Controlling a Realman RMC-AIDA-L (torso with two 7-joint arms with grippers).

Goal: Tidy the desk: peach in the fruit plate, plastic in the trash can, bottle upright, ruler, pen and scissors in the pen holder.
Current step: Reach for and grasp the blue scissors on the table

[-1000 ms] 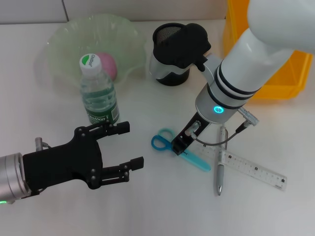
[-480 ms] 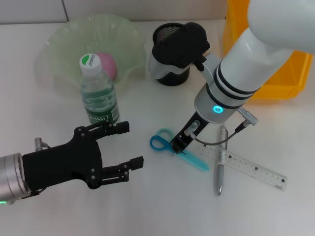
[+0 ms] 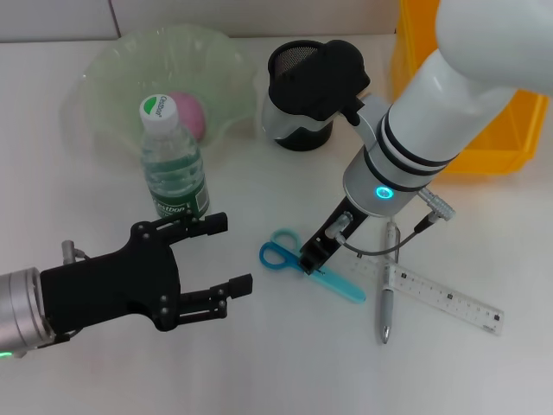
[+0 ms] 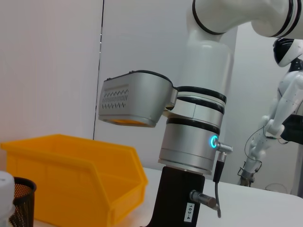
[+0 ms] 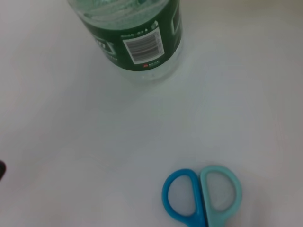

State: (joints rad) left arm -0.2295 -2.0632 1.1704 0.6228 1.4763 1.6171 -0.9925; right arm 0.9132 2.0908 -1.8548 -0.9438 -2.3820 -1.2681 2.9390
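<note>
The right gripper [image 3: 313, 257] is down at the surface [image 3: 259, 363] over the scissors [image 3: 307, 264], at the stretch between handle loops and blades; whether its jaws are spread or pinching cannot be told from here. The scissors lie flat, loops pointing toward the bottle [image 3: 173, 164].

Risks, as judged: a grip on the thin, flat blades may slip, or merely push the scissors along the surface rather than lift them; a tilted hold could foul the rim of the pen holder [image 3: 298, 86] on insertion.

Just beyond the jaws, on the side away from the bottle, lie the pen [image 3: 386, 290] and ruler [image 3: 436, 294], crossing each other; a sweep there would scatter them.

The left gripper [image 3: 220, 264], jaws spread, hovers beside the upright bottle. The peach [image 3: 188, 112] sits in the fruit plate [image 3: 112, 69]. A yellow bin [image 3: 510, 130] stands behind the right arm.
</note>
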